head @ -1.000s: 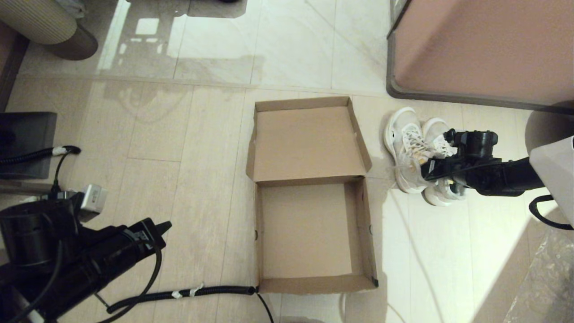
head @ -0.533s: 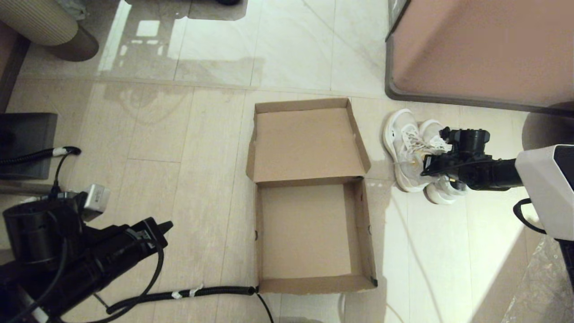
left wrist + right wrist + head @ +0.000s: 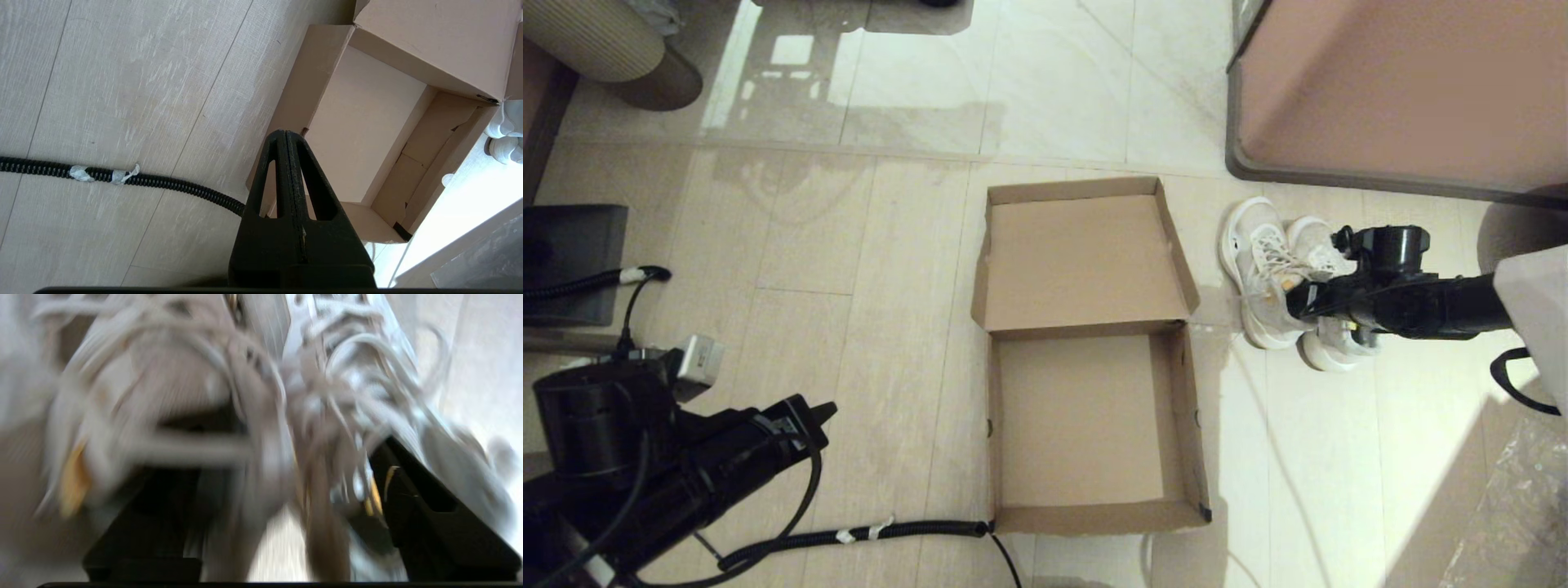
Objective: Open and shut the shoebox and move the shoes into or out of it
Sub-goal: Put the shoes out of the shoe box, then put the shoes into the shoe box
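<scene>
The brown cardboard shoebox (image 3: 1188, 425) lies open and empty on the floor in the head view, its lid (image 3: 1086, 261) folded back flat beyond it. To its right the two white sneakers (image 3: 1262, 269) stand side by side on the floor. My right gripper (image 3: 1298, 306) is down on them. In the right wrist view its fingers (image 3: 425, 506) stand wide apart, open, with the laces and collars of the sneakers (image 3: 261, 375) between them. My left gripper (image 3: 827, 407) is parked well above the floor at the near left, shut (image 3: 286, 132) and empty, near the shoebox wall (image 3: 294, 102).
A large pinkish-brown cabinet (image 3: 1405, 90) with a grey rim stands just beyond the shoes. A black corrugated cable (image 3: 849, 535) runs along the floor to the box's near left corner. A dark block (image 3: 572, 261) sits at the far left, and crinkled plastic (image 3: 1519, 514) at the near right.
My right arm has shifted a little over the shoes, its gripper edging left. The shoes have barely moved. The box and left arm are still.
</scene>
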